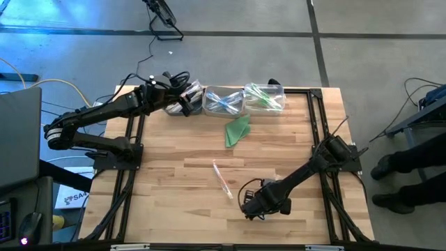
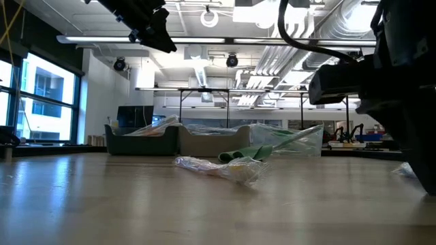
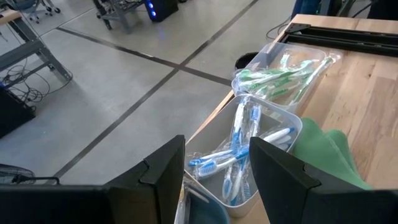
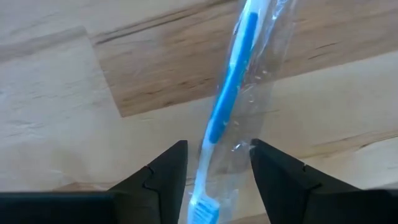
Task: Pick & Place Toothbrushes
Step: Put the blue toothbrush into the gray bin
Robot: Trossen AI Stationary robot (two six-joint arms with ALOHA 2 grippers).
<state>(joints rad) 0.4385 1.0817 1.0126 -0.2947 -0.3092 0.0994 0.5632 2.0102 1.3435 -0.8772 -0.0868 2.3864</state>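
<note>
A blue toothbrush [image 4: 229, 93] in a clear wrapper lies flat on the wooden table. My right gripper [image 4: 217, 168] points down over its head end, open, with one finger on either side of the wrapper. From above, this gripper [image 1: 256, 202] hides that brush. A pink-orange wrapped toothbrush [image 1: 223, 180] lies to its left on the table. At the far edge my left gripper [image 3: 214, 180] hovers open and empty by the clear bins. The middle bin holds blue toothbrushes [image 3: 239, 155], the right one holds green toothbrushes [image 3: 280, 78], and a dark one at the left holds more wrapped ones.
A folded green cloth [image 1: 237, 130] lies just in front of the bins [image 1: 223, 101]. Black frame rails [image 1: 317, 125] run along the table's left and right sides. Bare wood lies between the cloth and the near edge. A person's legs [image 1: 404, 174] stand beyond the right edge.
</note>
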